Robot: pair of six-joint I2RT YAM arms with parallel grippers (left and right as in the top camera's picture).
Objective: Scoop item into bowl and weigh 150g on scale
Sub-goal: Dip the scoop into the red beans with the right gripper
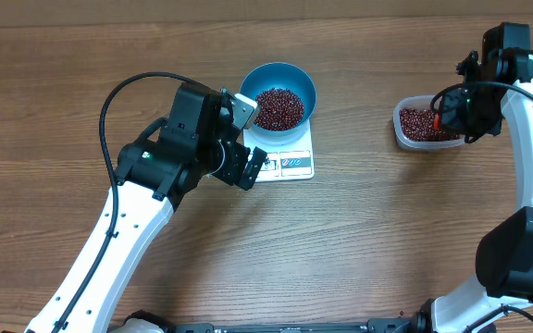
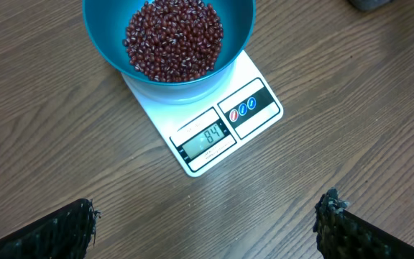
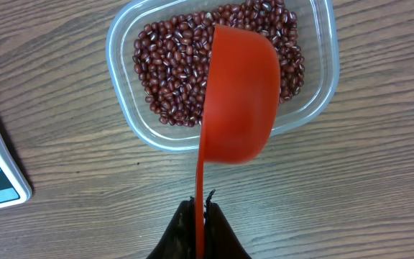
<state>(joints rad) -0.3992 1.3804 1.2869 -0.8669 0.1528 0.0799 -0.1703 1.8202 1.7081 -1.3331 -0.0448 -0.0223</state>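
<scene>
Roughly halfway, judging by the readout: the blue bowl (image 2: 239, 29) sits on the white scale (image 2: 256, 75), centred toward its back edge, with a decent heap of red-brown beans (image 2: 175, 36) inside, and the display (image 2: 205, 137) shows 84, so well short of the 150 target and more scoops are needed. Supply side: a clear tub (image 3: 121, 72) stands on the worktop (image 1: 387, 231) well apart from the scale, off to the right, with plenty of beans left in it. The right pincer (image 3: 201, 216) is clamped together on the thin handle of a red scoop (image 3: 239, 93), and the scoop's cup hangs over the tub with its smooth outer side toward the wrist camera; cannot tell if it touches the beans or carries any. The left pincer (image 2: 207, 226) is spread wide apart and holds nothing, hovering over bare worktop just in front of the scale, wrist camera looking down at bowl and display, and in the overhead view its fingers sit close by the scale's front-left corner. No spilled beans visible around scale or tub. Left to do, as a guess: load the scoop, carry it across, tip into the bowl, and repeat with smaller amounts near the target so the reading does not overshoot
</scene>
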